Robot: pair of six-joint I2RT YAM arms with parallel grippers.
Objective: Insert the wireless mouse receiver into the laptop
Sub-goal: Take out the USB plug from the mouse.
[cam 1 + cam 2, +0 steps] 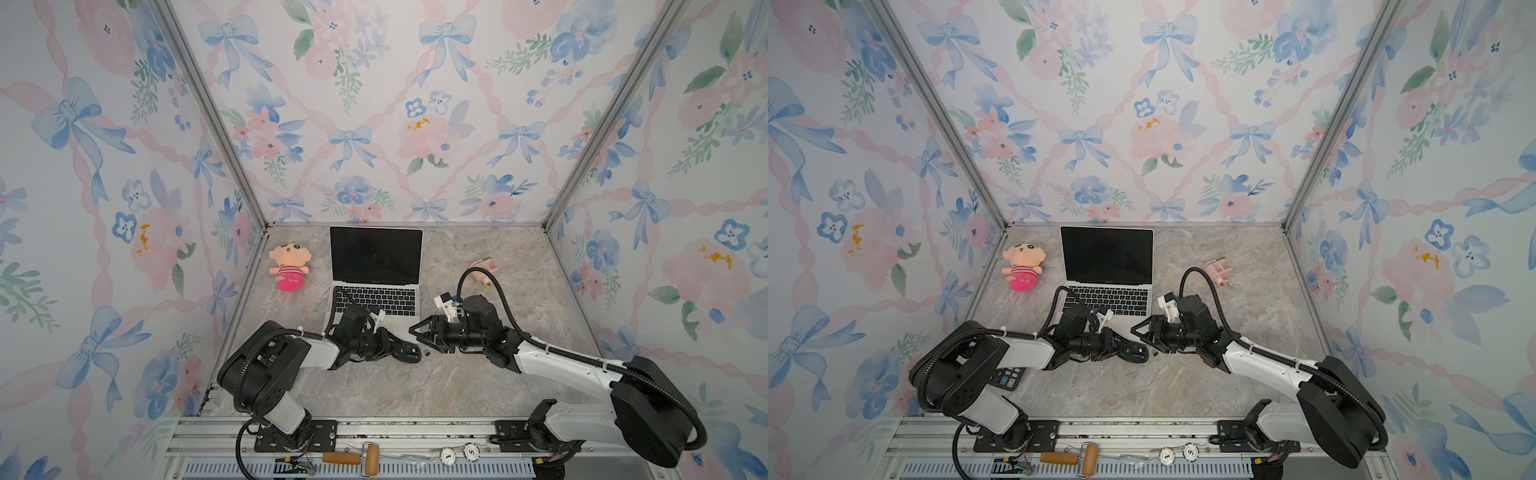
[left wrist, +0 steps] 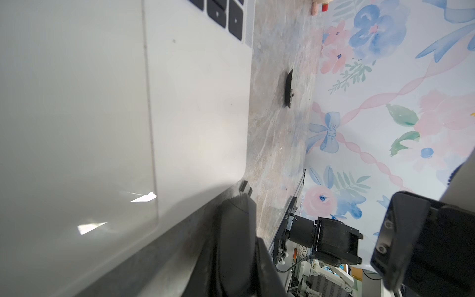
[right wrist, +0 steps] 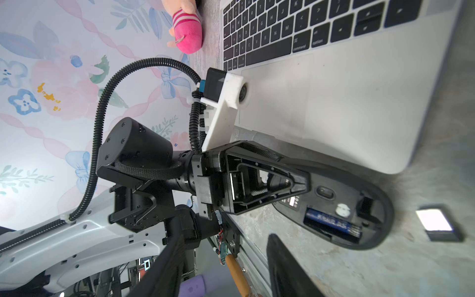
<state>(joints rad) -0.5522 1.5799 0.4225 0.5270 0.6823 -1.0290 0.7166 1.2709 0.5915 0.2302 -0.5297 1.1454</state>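
Wireless mouse receiver (image 3: 437, 224) lies loose on the table (image 1: 415, 395), near a front corner of the laptop (image 1: 376, 257) and between the two grippers. The left gripper (image 3: 304, 185) is clamped on the back end of the upturned mouse (image 3: 383, 213). The right gripper (image 1: 412, 331) hovers near the receiver, fingers apart and empty.

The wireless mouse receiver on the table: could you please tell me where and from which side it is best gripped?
Grip the wireless mouse receiver by its dark plastic cap, coming down from above with the open right claw. It lies flat on the table beside the mouse, so only its side edges are reachable, and the metal plug should probably stay free to enter the laptop.
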